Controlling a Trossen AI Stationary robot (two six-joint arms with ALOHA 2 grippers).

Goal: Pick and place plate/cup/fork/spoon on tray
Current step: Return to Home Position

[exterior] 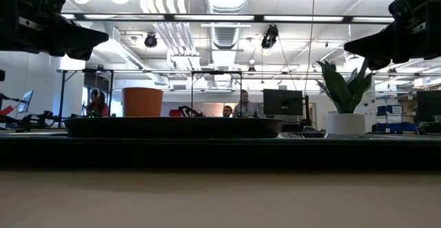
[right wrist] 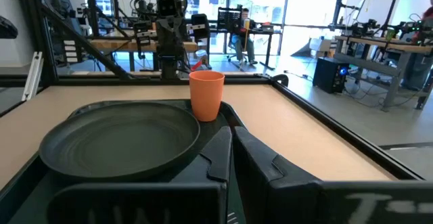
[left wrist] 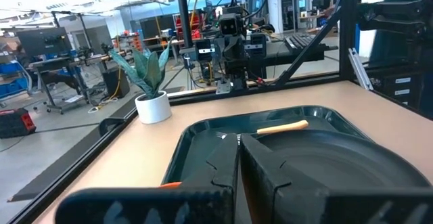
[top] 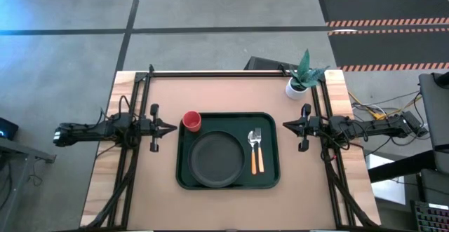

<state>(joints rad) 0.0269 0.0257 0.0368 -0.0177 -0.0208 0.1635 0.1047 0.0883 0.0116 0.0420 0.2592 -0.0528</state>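
The dark green tray [top: 271,120] lies in the middle of the table. On it rests the dark plate [top: 216,158], left of centre. The red cup [top: 191,121] stands upright in the tray's far left corner. The fork [top: 259,148] and the spoon [top: 253,155] lie side by side on the tray's right part, orange handles toward the near edge. My left gripper [top: 170,127] hovers shut and level just left of the tray, beside the cup. My right gripper [top: 286,125] hovers shut and level just right of the tray. In the right wrist view the cup [right wrist: 206,95] stands behind the plate [right wrist: 122,139].
A white pot with a green plant [top: 300,81] stands at the table's far right corner. Black frame rails [top: 231,72] run along the table's far edge and down both sides under the arms. Bare tabletop lies between the tray and the near edge.
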